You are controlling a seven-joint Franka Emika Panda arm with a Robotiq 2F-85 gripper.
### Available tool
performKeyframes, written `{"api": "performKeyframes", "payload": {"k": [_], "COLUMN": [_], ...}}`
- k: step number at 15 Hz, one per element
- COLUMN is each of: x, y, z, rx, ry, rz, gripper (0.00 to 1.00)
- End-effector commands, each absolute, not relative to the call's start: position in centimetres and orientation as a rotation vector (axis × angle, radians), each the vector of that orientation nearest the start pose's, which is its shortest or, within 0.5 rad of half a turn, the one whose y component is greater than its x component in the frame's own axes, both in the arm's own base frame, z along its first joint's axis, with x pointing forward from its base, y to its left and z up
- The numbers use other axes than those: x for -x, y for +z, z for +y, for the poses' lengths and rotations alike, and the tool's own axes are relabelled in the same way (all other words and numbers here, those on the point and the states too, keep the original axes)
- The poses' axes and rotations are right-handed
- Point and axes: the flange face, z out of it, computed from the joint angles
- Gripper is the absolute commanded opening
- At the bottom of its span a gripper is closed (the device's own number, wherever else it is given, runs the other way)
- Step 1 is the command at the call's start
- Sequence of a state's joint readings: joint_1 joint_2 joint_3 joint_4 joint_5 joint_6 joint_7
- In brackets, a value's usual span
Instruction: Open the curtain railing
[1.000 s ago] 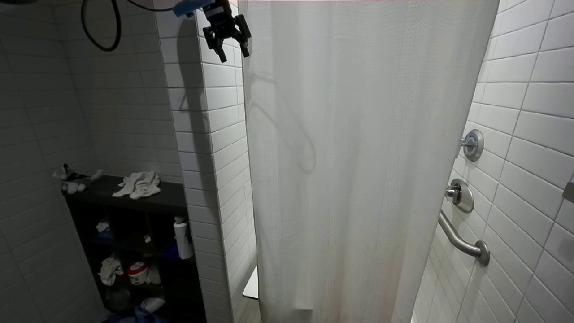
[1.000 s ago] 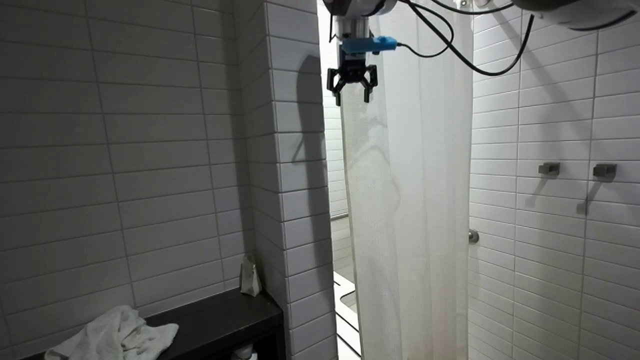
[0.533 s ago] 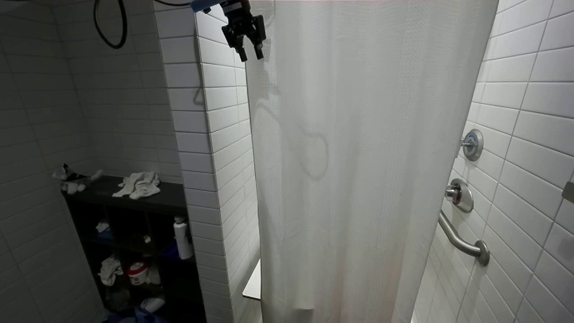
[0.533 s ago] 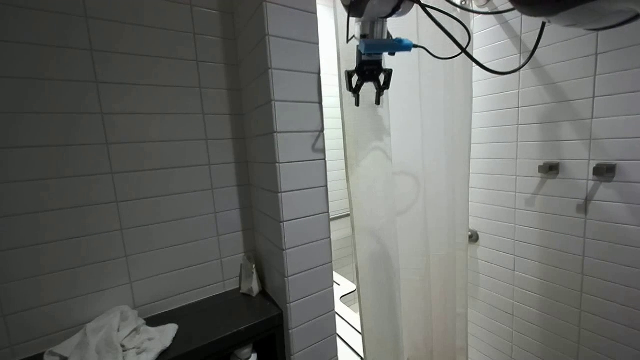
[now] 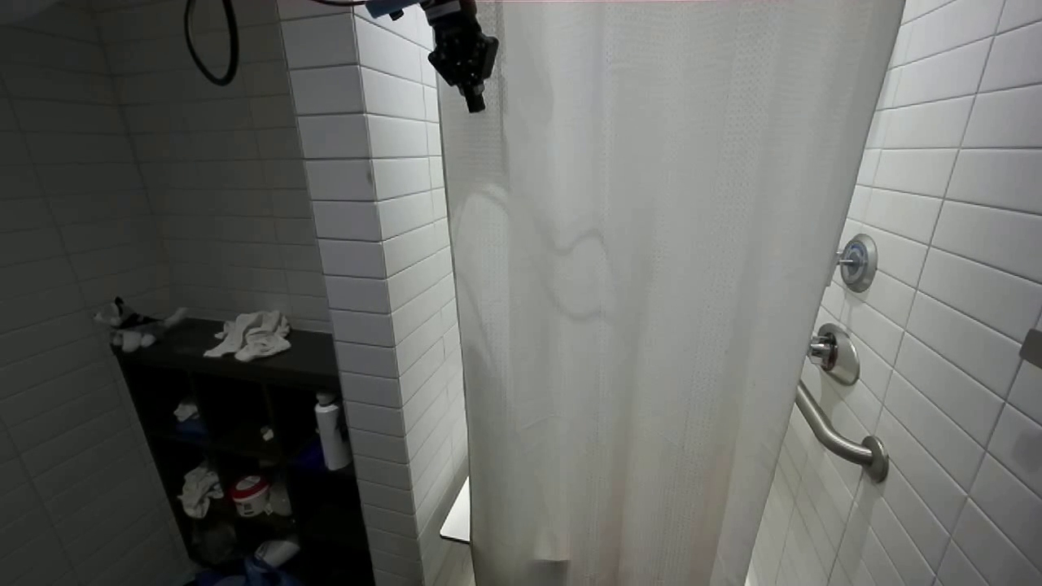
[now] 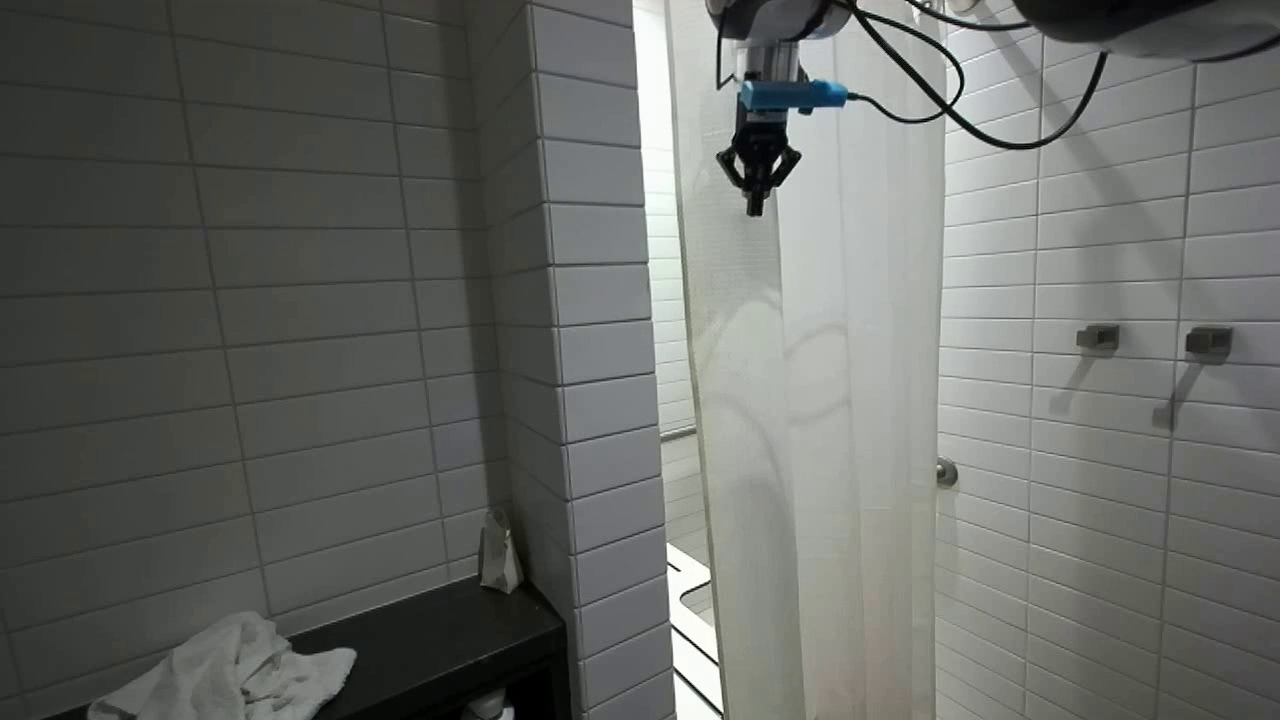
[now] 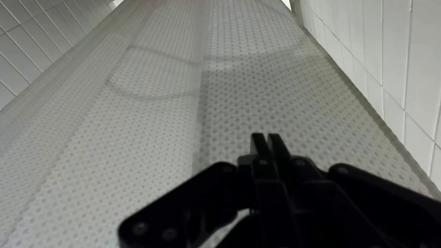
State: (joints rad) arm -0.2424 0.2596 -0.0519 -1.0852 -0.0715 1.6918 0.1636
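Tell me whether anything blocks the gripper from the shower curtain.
Nothing visible does. In the wrist view, the shower curtain and white wall tiles show beyond the gripper, which is shut; whether its fingertips touch the fabric is unclear.

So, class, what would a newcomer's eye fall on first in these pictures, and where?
Probably the tall, white, dotted-fabric shower curtain, filling the middle of an exterior view from top to bottom. Next, near the top of both exterior views, the black, two-fingered robot gripper, closed and pointing down in front of the curtain. Then perhaps the crumpled white cloth on the black shelf unit, low at the left of an exterior view.
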Motion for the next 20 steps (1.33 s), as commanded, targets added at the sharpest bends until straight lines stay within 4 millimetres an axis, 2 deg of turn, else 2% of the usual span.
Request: {"api": "performKeyframes", "payload": {"k": [1,6,13,14,15,17,20], "x": [-60.9,-60.5,-59.0,-58.9,-58.9,-59.1,-59.5], "y": [72.0,72.8,73.1,73.0,73.0,72.8,73.1], "z": [-19.0,-20.5,-26.9,-27.5,-27.8,-28.1,-27.2], "rx": [3.096,3.071,2.939,2.932,2.928,2.940,2.963], "ry": [-0.580,-0.597,-0.610,-0.615,-0.623,-0.639,-0.669], "rz": [0.705,0.760,0.925,0.946,0.958,0.969,0.941], "gripper": [0.00,0.00,0.00,0.04,0.27,0.30,0.47]}}
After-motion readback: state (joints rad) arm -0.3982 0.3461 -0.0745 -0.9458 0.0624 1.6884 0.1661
